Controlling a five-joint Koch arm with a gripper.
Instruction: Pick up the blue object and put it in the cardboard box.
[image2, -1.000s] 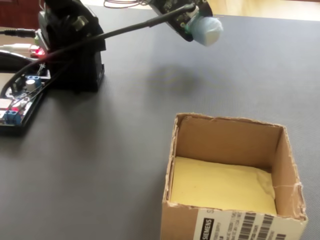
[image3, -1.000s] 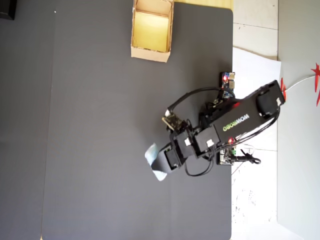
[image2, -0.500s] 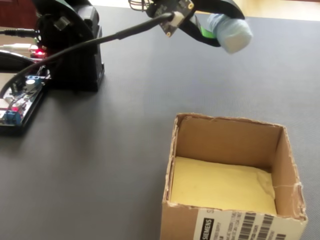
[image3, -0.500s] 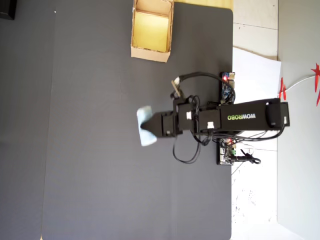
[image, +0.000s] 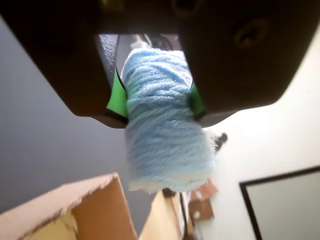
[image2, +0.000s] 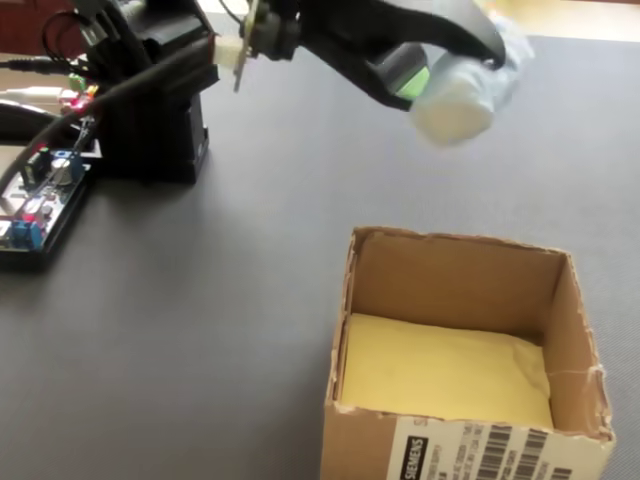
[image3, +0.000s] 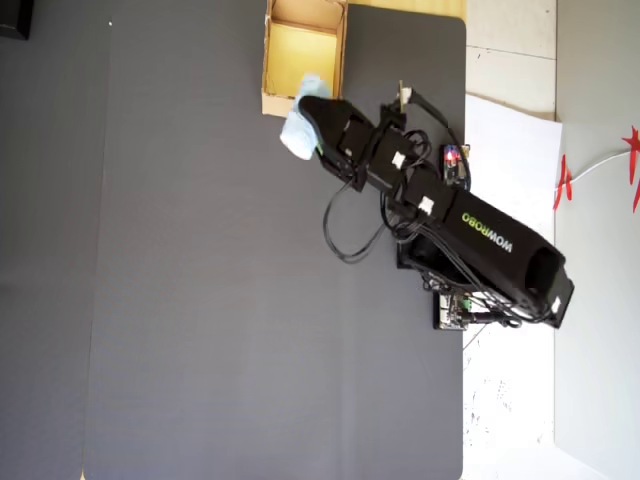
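Observation:
The blue object (image: 162, 130), a pale light-blue wound yarn roll, is pinched between the green pads of my gripper (image: 156, 102), which is shut on it. In the fixed view the roll (image2: 455, 105) hangs in the air beyond the far wall of the cardboard box (image2: 455, 265), held by the gripper (image2: 425, 85). From overhead the roll (image3: 298, 130) sits at the gripper (image3: 308, 125) tip, just outside the box (image3: 272, 100) near its lower edge. The box's yellowish floor shows nothing lying on it. A tan corner of the box (image: 90, 200) shows low in the wrist view.
The arm's black base (image2: 150, 120) and circuit boards with wires (image2: 40, 190) stand at the left of the fixed view. A dark grey mat (image3: 220, 300) covers the table; white sheets (image3: 505, 400) lie right of it in the overhead view.

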